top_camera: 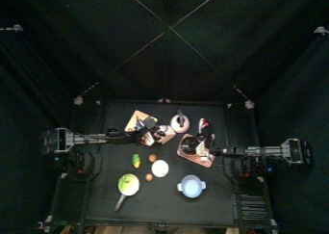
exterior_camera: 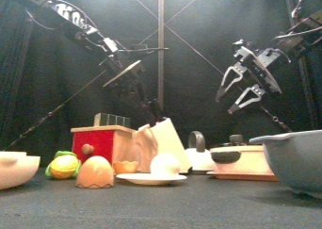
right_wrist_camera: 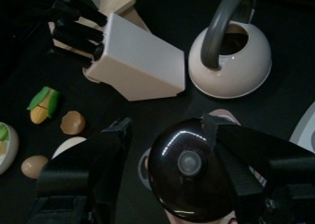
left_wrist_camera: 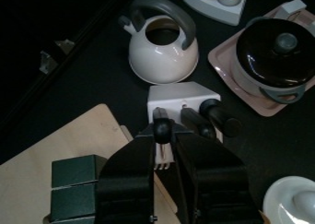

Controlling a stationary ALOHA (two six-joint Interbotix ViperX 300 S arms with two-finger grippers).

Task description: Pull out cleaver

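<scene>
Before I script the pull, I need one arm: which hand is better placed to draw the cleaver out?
Left. The left hand sits right at the knife block, its jaws about a handle. The right hand hangs over the black pot, away from the block.

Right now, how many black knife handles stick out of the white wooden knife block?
3. The black knife handles stand in a row atop the white knife block: one at one end, one in the middle, one at the other end. Others may be hidden.
</scene>
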